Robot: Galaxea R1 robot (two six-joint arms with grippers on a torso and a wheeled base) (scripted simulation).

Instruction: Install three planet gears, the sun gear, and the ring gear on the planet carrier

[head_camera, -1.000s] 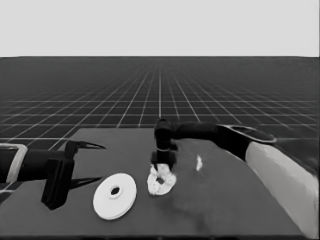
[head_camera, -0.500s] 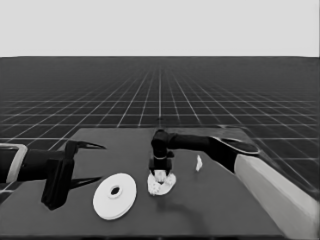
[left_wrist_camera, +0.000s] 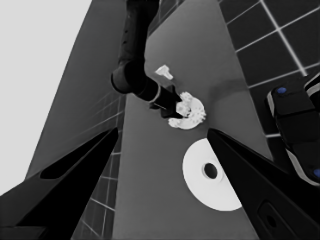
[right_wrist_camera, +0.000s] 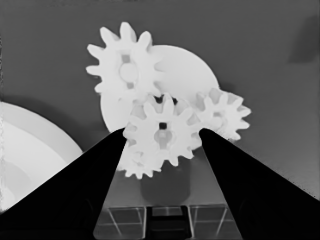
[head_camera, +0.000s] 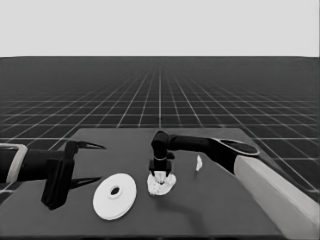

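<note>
**Gears going onto the smaller round part; the larger one still waits**

The smaller round part [right_wrist_camera: 187, 75] lies near the middle of the counter [head_camera: 225, 210], and it serves as the landmark here. In the right wrist view three toothed gears sit on or against it: one gear [right_wrist_camera: 125, 67] at its far side, a second gear [right_wrist_camera: 225, 115] at its edge, and a third partly hidden gear [right_wrist_camera: 137, 167] behind the left finger. A fourth, the centre gear [right_wrist_camera: 162, 132], sits between the right pincer's [right_wrist_camera: 162, 150] fingers over the middle of the part. The fingers flank it closely, but I cannot tell whether they clench it or have let go.

The larger round part [head_camera: 114, 196] lies flat on the counter just beside the smaller one, on the side toward the left arm, not yet lifted. The thin white piece [head_camera: 198, 163] rests near the smaller part on the opposite side.

The left pincer [head_camera: 85, 162] waits, spread wide and empty, beyond the larger round part.

By my judgement the gear stage is nearly finished. Seating the centre gear and placing the larger round part on top are left.
</note>
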